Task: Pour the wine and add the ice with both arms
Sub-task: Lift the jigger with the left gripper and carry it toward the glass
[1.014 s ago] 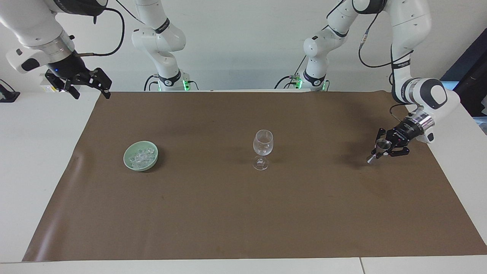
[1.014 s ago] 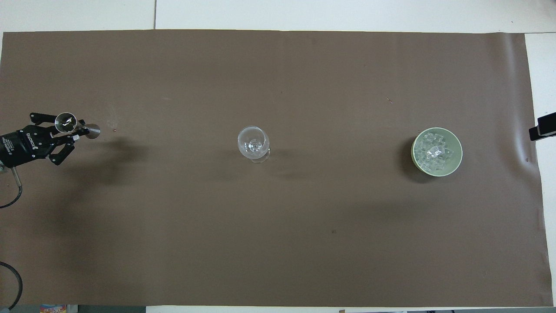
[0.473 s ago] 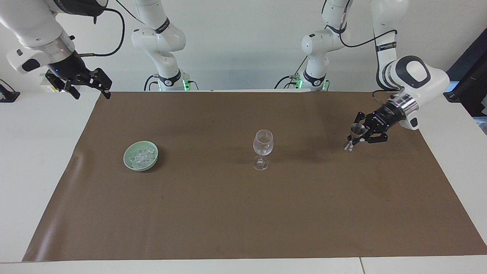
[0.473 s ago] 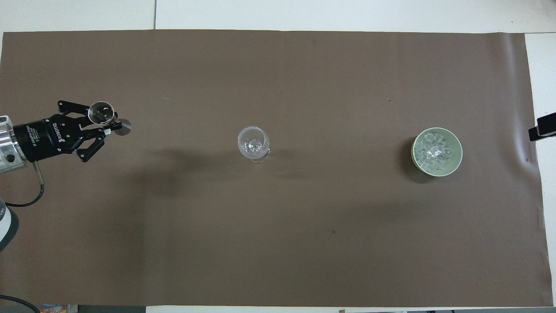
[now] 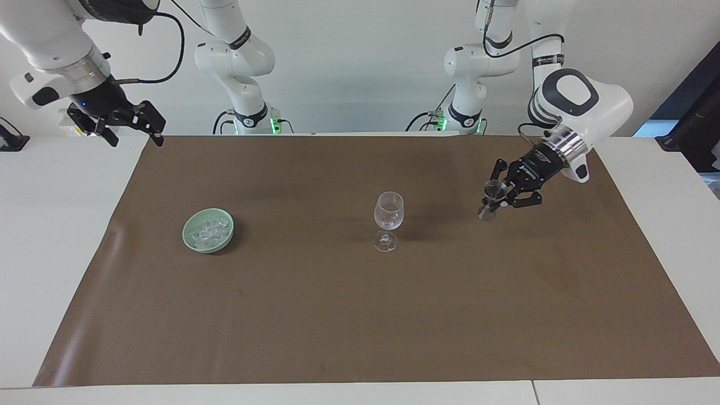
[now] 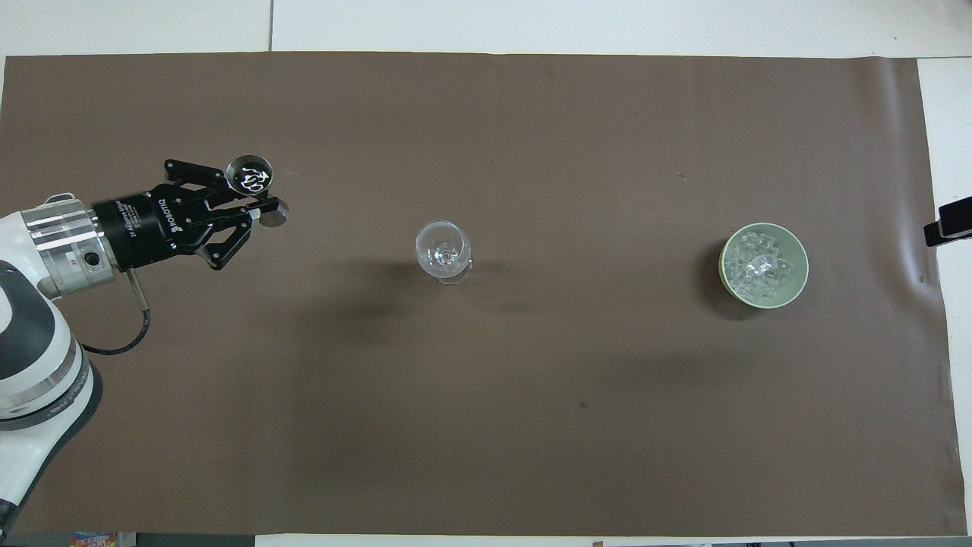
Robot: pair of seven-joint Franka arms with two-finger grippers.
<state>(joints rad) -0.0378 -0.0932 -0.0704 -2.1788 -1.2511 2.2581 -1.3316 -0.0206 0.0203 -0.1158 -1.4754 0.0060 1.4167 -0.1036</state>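
My left gripper [image 5: 498, 197] [image 6: 254, 199] is shut on a small metal jigger [image 5: 489, 199] [image 6: 252, 176] and holds it in the air over the brown mat, between the left arm's end of the table and the wine glass. The jigger's upper cup shows a dark, glinting surface. The clear wine glass [image 5: 388, 212] [image 6: 443, 249] stands upright mid-mat. The ice [image 5: 208, 232] [image 6: 759, 266] lies heaped in a pale green bowl [image 5: 189, 236] [image 6: 763, 228] toward the right arm's end. My right gripper [image 5: 134, 135] hangs open and holds nothing, near the mat's side edge at that end, where the right arm waits.
A brown mat [image 5: 360, 315] [image 6: 486, 395] covers most of the white table. Both arm bases stand at the robots' edge of the table. A black object [image 5: 8, 140] sits at the table's edge by the right arm's end.
My left gripper has carried the jigger up and toward the wine glass, away from the left arm's end of the mat. The right arm, glass and bowl have stayed put.
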